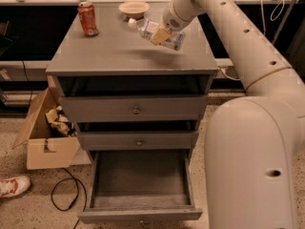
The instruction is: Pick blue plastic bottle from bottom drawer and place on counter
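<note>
The blue plastic bottle (153, 31), clear with a white cap pointing left, lies nearly sideways in my gripper (161, 34), which is starting to open. It is just above the right rear part of the counter (119, 51); I cannot tell whether the bottle touches the surface. The bottom drawer (139, 185) is pulled out at the foot of the cabinet and is empty.
A red-orange soda can (87, 18) stands at the counter's back left. A shallow bowl (134, 7) sits at the back middle, just behind the bottle. Two closed knobbed drawers (136, 109) sit above the open one. A cardboard box (45, 132), a cable and a shoe lie on the floor at left.
</note>
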Controlling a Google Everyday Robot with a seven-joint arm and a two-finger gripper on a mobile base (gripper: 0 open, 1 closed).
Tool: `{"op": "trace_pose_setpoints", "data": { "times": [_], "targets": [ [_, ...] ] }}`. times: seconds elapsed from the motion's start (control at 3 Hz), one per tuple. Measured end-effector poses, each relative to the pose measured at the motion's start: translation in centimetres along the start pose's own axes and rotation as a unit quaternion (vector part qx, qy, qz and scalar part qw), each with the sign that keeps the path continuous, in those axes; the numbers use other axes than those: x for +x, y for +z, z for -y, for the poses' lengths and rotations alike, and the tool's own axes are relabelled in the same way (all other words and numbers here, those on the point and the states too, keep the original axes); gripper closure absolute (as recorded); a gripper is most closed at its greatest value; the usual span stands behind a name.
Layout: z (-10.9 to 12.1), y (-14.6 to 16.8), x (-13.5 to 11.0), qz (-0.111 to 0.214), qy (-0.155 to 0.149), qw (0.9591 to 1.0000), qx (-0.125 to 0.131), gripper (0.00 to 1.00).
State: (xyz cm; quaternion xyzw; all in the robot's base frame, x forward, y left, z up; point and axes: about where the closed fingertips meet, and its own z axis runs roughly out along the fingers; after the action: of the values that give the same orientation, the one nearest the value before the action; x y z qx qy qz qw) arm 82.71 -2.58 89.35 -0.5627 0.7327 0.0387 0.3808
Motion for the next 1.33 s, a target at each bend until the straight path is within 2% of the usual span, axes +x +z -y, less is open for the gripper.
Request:
{"op": "trace_pose_setpoints", "data": {
  "times": [0.33, 1.0, 1.33],
  "targets": [
    [0.5, 1.4, 0.1, 0.008, 0.011, 0.9999, -0.010, 0.61],
    [0.9, 2.5, 0.0, 0.025, 0.021, 0.9991, -0.025, 0.01],
    [1.2, 2.1, 0.2, 0.028, 0.023, 0.9990, -0.025, 0.00]
  ]
}}
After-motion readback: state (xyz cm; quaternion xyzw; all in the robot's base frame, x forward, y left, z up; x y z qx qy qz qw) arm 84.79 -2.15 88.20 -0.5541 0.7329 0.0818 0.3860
